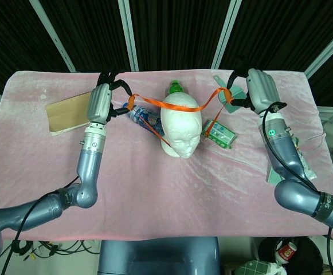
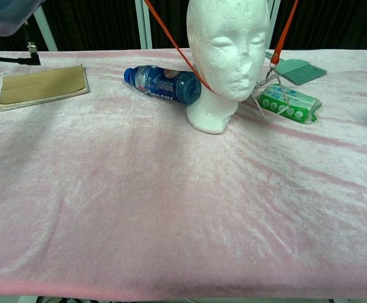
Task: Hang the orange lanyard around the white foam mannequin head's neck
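Observation:
The white foam mannequin head (image 1: 180, 127) (image 2: 227, 57) stands upright at the table's middle back. The orange lanyard (image 1: 177, 107) stretches over the top back of the head, held taut between both hands. My left hand (image 1: 102, 102) grips its left end beside the head; my right hand (image 1: 257, 91) grips the right end above the green pack. In the chest view the lanyard (image 2: 170, 39) drops on both sides of the head, one strand passing under the chin, and its metal clip (image 2: 266, 81) dangles at the right. Both hands lie above that view's frame.
A blue bottle (image 2: 163, 83) lies left of the head. A green wipes pack (image 2: 289, 103) and a teal brush (image 2: 298, 69) sit to its right, a green-capped bottle (image 1: 176, 88) behind it, a brown notebook (image 1: 70, 111) at far left, and a snack packet (image 1: 298, 162) at the right edge.

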`<state>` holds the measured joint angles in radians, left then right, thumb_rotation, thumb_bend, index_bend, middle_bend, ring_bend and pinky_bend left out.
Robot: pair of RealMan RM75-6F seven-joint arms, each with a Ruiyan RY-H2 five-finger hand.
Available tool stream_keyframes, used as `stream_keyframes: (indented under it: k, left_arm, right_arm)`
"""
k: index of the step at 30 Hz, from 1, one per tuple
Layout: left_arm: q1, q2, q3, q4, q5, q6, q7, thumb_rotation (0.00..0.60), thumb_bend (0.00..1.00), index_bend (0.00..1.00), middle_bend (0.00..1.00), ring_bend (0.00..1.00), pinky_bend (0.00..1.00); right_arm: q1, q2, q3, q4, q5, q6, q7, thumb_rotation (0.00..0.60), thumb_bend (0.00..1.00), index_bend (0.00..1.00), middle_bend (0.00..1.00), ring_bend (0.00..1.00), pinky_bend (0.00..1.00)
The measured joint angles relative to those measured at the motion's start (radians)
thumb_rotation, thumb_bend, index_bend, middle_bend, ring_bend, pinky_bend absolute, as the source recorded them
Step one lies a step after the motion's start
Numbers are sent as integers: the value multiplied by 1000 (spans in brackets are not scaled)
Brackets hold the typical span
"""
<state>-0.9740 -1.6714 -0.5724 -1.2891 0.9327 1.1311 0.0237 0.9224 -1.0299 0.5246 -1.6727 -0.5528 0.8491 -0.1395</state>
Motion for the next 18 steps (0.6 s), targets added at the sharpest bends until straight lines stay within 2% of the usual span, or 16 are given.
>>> stream_keyframes:
  k: [7, 18]
  left_arm:
    - [-29, -56, 21, 148, 25, -2, -12, 600, 424, 563, 178, 0, 0]
    - [-92, -164, 24, 436, 38, -71, -114, 600, 394, 548, 177, 0, 0]
  right_arm:
    - [48, -44, -16, 61, 13, -30, -11, 600, 447, 757, 124, 236, 212]
    - [167, -178, -43, 280, 82, -87, -41, 600, 446, 756, 124, 237, 212]
